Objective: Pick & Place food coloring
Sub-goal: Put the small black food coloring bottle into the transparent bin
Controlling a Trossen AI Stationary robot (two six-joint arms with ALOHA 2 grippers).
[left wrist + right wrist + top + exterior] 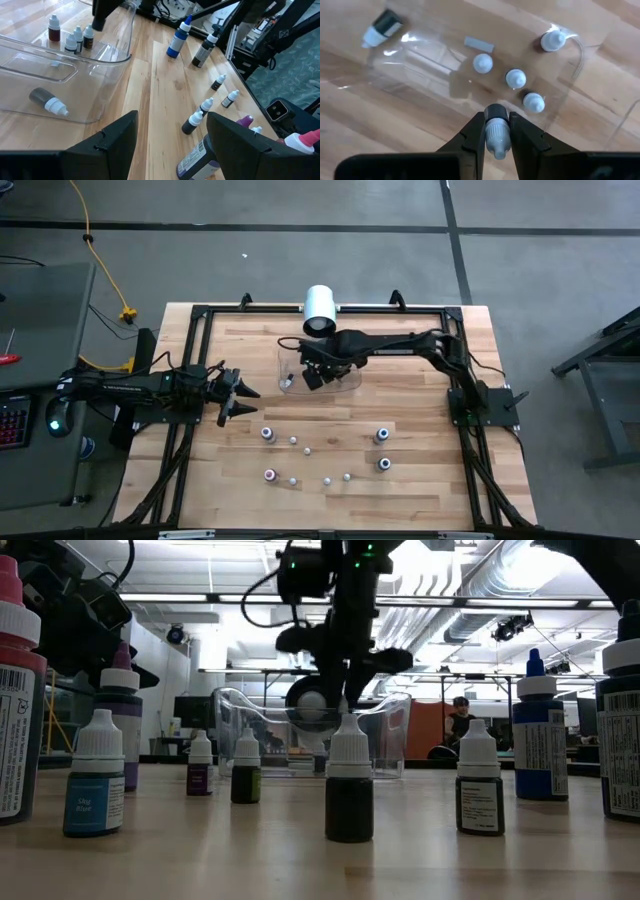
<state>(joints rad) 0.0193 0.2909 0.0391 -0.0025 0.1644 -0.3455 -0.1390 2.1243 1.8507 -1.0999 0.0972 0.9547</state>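
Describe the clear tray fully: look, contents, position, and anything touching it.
The clear tray is a shallow, see-through plastic container with rounded corners and a raised rim, resting flat on the wooden table near its far edge, just in front of a white cylinder. Inside, four small white-capped bottles stand upright in a cluster, and a fifth lies on its side apart from them. The right gripper hangs above it, shut on another small bottle.

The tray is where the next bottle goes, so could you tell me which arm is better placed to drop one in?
Right. Its gripper hangs over the tray, shut on a bottle. The left gripper waits open beside the tray, holding nothing.
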